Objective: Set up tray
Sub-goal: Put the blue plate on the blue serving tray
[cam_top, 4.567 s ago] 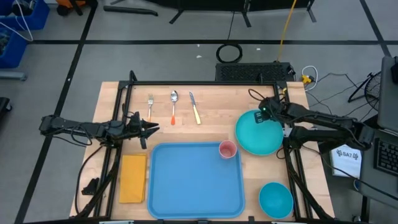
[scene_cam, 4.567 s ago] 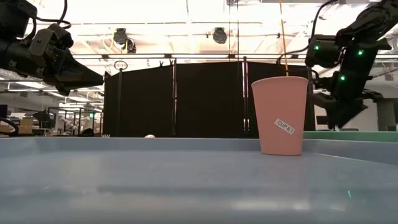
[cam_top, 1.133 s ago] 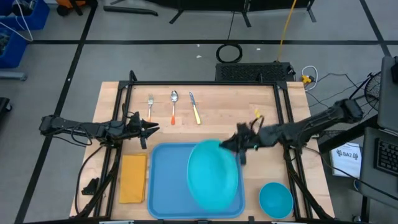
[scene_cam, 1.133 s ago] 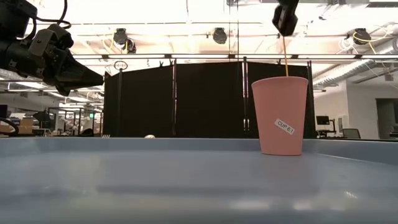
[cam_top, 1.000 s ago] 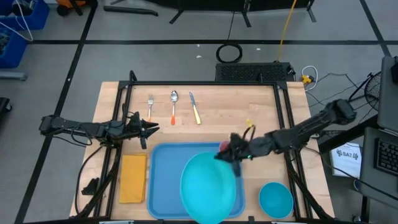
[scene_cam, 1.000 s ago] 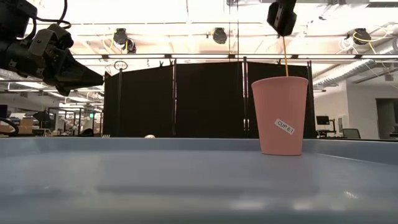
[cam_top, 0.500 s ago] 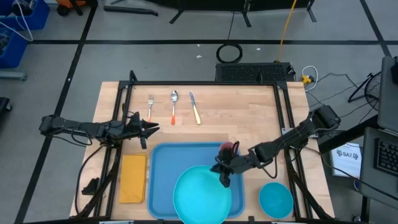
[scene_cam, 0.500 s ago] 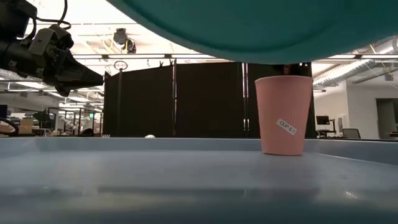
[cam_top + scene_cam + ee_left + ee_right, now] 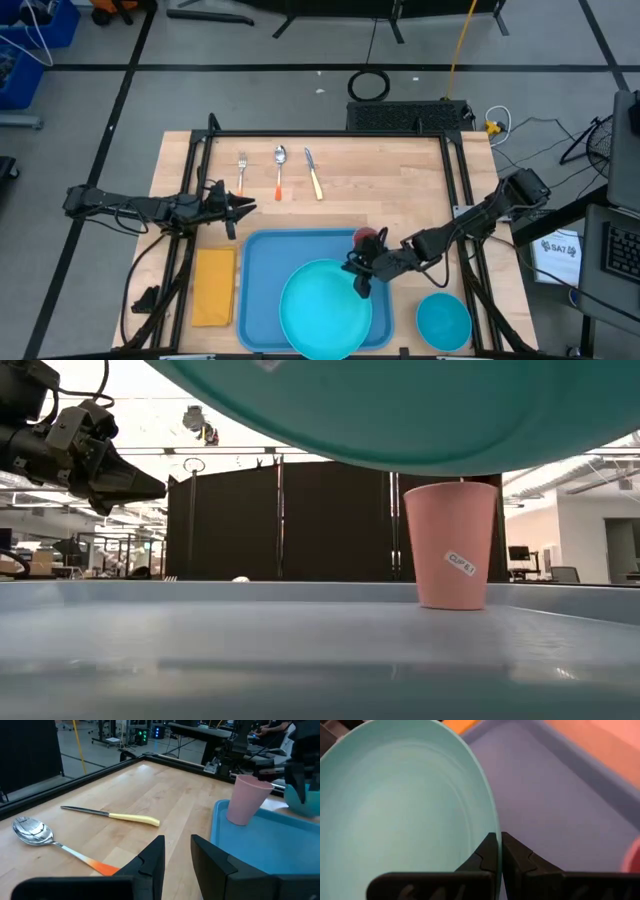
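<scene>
The light-blue tray (image 9: pixel 262 290) lies at the table's near middle, with a pink cup (image 9: pixel 368 238) standing in its far right corner. My right gripper (image 9: pixel 360 281) is shut on a round teal plate (image 9: pixel 325 312) held over the tray's near half. In the low view the plate's underside (image 9: pixel 400 405) hangs above the tray floor (image 9: pixel 250 650) and the cup (image 9: pixel 450 545). My left gripper (image 9: pixel 240 208) waits open beyond the tray's far left corner, with nothing between its fingers (image 9: pixel 155 857). My right gripper pinches the plate's rim (image 9: pixel 496 831) between its two fingers, on the plate's far right side. The fingers come from the table's right, slanting down. The plate is lifted clear of the tray and held nearly level, slightly tilted.
A fork (image 9: pixel 241 170), spoon (image 9: pixel 280 166) and knife (image 9: pixel 313 173) lie in a row on the far left of the table. A yellow-orange napkin (image 9: pixel 213 287) lies left of the tray, and a teal bowl (image 9: pixel 443 320) stands at its near right.
My right gripper has carried the plate toward the table's near edge and slightly left, past the cup, now shut on the rim. The plate now hangs over the tray's near half and fills the top of the low view.
</scene>
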{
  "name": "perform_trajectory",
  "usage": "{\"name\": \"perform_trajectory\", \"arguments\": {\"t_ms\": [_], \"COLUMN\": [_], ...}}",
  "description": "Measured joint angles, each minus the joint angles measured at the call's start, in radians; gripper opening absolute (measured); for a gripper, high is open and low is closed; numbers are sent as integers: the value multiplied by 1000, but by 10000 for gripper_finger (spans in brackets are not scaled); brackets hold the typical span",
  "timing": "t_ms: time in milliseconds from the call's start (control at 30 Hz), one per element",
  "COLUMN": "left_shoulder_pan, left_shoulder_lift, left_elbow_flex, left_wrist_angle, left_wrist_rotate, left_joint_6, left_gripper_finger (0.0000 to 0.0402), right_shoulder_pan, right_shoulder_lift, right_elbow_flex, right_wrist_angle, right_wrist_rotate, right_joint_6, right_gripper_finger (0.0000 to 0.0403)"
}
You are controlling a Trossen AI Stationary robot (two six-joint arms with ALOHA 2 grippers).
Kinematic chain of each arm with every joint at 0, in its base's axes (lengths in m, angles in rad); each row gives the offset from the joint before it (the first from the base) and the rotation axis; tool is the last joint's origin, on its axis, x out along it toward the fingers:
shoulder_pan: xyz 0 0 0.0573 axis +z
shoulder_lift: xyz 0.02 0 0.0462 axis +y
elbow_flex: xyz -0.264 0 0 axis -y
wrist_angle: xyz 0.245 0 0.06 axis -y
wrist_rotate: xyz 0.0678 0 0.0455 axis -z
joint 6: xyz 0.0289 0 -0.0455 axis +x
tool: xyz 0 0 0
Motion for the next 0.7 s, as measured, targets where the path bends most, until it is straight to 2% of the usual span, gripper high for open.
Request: {"name": "perform_trajectory", "arguments": {"t_ms": [267,433,533,700], "left_shoulder_pan": [0,0,0,0], "left_shoulder_lift": [0,0,0,0], "left_elbow_flex": [0,0,0,0], "left_wrist_angle": [-20,-20,-20,-20], "left_wrist_rotate": [0,0,0,0], "left_joint_6": [2,2,2,1], "left_gripper_finger": [97,97,97,97], "right_shoulder_pan": [-12,-6,7,52], "right_shoulder_lift": [-3,-3,-3,-3], "right_elbow_flex": [5,95,175,313], "right_wrist_angle": [17,-26,-137,-460], "right_wrist_rotate": [-28,-27,-23,51], "right_joint_6": [-33,-120,-127,-21], "right_gripper_finger": [0,0,0,0]}}
